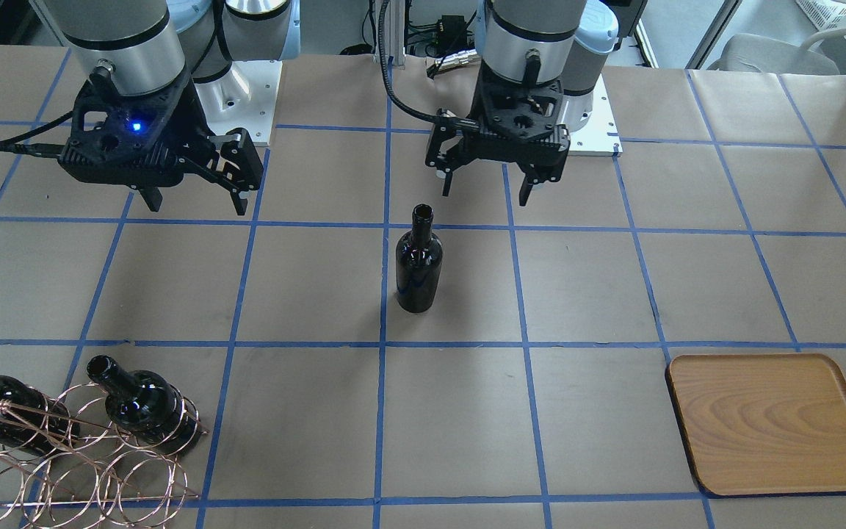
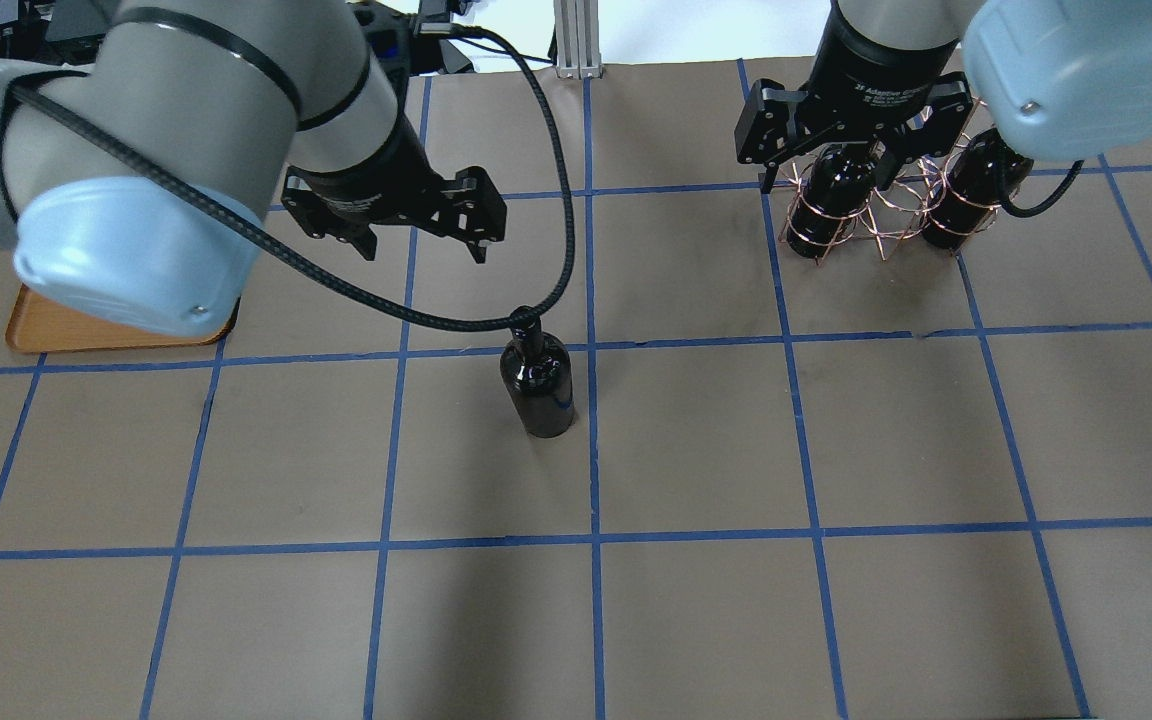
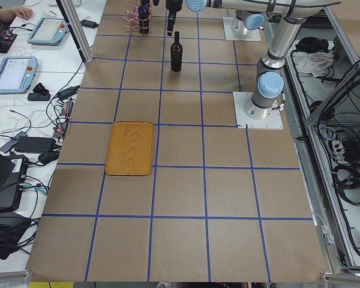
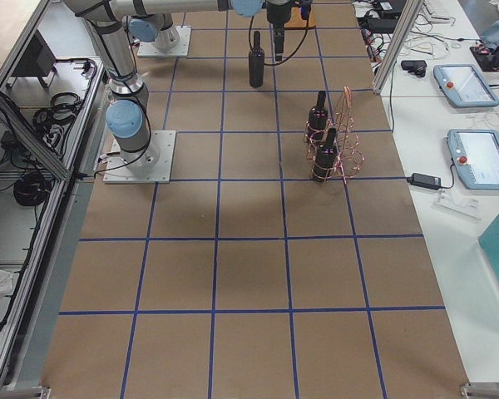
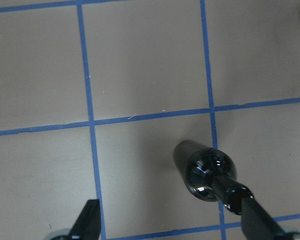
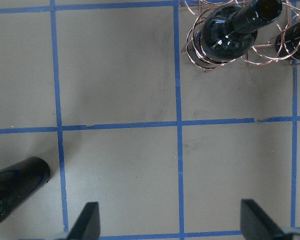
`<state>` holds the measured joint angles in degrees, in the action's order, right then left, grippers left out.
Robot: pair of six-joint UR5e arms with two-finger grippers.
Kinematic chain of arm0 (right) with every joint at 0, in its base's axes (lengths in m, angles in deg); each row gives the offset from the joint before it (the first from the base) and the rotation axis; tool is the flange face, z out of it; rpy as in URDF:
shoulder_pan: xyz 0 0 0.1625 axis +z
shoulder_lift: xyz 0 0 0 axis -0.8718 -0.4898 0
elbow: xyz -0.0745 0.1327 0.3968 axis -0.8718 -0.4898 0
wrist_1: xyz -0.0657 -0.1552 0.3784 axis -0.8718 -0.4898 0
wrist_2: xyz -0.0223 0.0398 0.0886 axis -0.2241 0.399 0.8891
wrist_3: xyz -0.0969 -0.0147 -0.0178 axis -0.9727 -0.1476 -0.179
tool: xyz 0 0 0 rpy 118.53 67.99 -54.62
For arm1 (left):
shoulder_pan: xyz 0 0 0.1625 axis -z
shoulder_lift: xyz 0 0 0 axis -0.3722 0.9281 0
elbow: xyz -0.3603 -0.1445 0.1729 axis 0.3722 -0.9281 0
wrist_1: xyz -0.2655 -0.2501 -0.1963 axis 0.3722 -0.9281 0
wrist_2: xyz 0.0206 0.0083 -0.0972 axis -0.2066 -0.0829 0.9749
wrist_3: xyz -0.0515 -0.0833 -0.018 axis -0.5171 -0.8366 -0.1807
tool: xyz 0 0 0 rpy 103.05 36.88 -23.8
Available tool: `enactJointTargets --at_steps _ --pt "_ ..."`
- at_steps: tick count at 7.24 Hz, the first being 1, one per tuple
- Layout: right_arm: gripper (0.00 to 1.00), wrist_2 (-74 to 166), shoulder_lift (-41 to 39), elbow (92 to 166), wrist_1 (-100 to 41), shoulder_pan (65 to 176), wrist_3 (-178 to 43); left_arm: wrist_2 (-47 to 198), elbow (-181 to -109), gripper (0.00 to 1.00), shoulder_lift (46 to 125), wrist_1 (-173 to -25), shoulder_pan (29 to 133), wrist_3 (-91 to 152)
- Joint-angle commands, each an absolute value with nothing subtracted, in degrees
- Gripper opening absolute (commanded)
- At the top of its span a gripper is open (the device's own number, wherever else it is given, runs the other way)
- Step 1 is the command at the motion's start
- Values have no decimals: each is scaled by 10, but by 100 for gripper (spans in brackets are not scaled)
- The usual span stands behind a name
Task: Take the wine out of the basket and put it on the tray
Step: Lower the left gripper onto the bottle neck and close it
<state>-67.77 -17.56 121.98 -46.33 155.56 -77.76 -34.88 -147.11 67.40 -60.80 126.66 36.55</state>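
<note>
Out on the middle of the table point(image 2: 696, 450), nearest the robot in the overhead view, the wine point(image 2: 536, 385) stands upright, already out of the basket and well apart from both basket and tray. Being glossy black glass, it is likely heavy, rigid, slick and breakable, and tall enough to topple if nudged at the neck. A hold on the broad body just below the shoulder looks safest.

At its 11 o'clock the left gripper point(image 2: 423, 248) hangs with fingers spread and empty. Its black cable point(image 2: 570, 240) loops past the bottle's mouth and might snag. Further out, near 9 o'clock, lies the tray point(image 2: 56, 335), mostly hidden behind the left arm point(image 2: 186, 130). At 2 o'clock the right gripper point(image 1: 195, 202), fingers likewise apart, hangs short of the basket point(image 2: 876, 215), where two more bottles point(image 2: 966, 195) sit.
</note>
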Motion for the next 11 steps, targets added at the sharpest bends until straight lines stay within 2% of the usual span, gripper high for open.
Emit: enactJointTargets --at_steps 1,6,8,9,10,11 --pt "100 -675 -176 1222 -464 1555 -782 -347 -1474 100 701 -590 1319 319" --pt "100 -674 -176 1223 -465 1555 -781 -348 -1511 99 750 -553 1336 321" --pt "100 -673 -176 1223 -466 1555 -781 -349 -1510 83 753 -554 1334 329" --pt "100 -673 -177 1223 -465 1555 -781 -351 -1510 71 751 -555 1334 328" --pt "100 -673 -176 1223 -465 1555 -781 -352 -1510 52 750 -556 1331 328" --pt "100 -672 -176 1223 -466 1555 -781 -354 -1507 15 751 -555 1329 328"
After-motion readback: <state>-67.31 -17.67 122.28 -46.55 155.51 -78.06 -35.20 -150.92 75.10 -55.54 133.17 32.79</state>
